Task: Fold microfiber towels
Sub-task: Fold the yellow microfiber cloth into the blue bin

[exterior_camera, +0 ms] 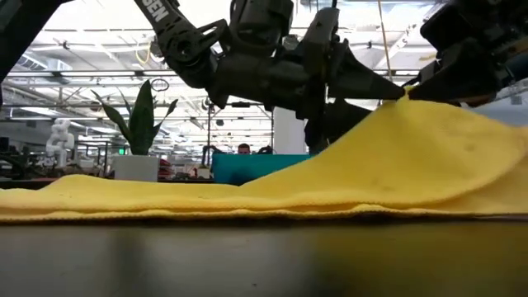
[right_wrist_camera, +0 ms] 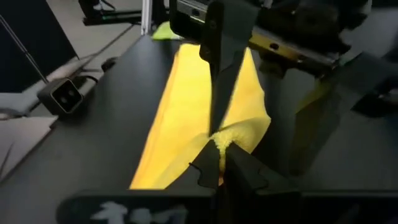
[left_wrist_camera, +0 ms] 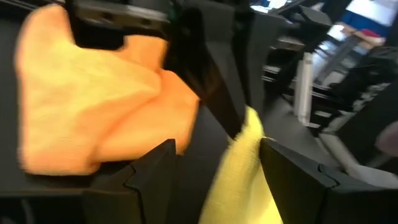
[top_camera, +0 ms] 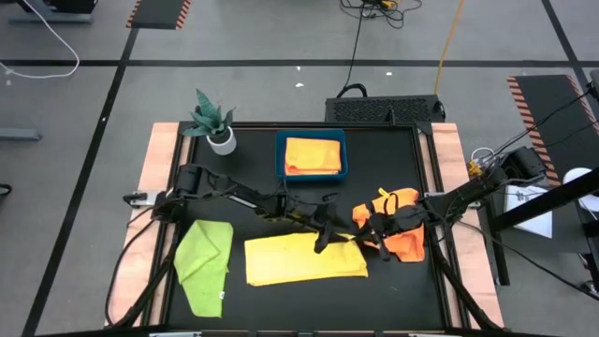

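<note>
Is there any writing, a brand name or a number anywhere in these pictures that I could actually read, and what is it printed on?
None can be read in full.
White letters on the dark arm in the low view: cut off by the frame's edge and turned, not readable.
White marks on the right gripper's body in the right wrist view: too blurred to read.
Yellow towel, blue tray, plant pot: no writing shows.
</note>
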